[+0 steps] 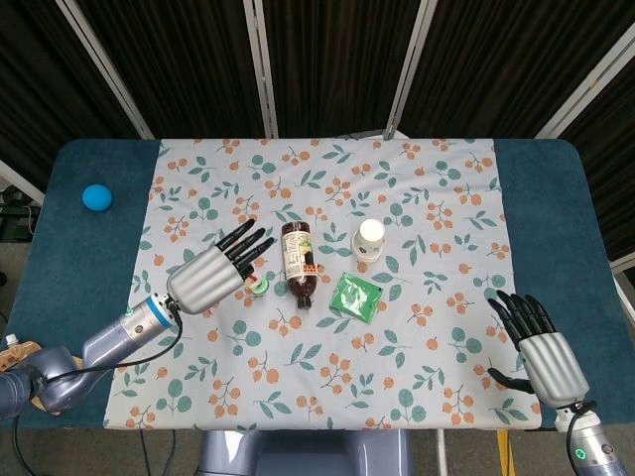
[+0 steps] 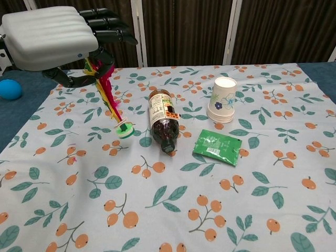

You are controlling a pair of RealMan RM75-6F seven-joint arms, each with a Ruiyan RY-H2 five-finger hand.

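My left hand (image 1: 213,276) hovers over the left part of the floral cloth (image 1: 437,198). In the chest view the left hand (image 2: 50,34) pinches the yellow and pink feathers of a shuttlecock (image 2: 107,97) under its palm. The shuttlecock hangs tilted, its green and white base (image 2: 124,130) close to the cloth and just left of a brown bottle (image 2: 163,122) that lies on its side. In the head view only the base (image 1: 259,286) shows past the fingers. My right hand (image 1: 541,347) rests near the front right table edge, fingers spread, holding nothing.
An upside-down paper cup (image 2: 222,106) stands right of the bottle, and a green packet (image 2: 218,147) lies flat in front of it. A blue ball (image 1: 96,196) sits on the dark table top, left of the cloth. Dark curtains hang behind the table.
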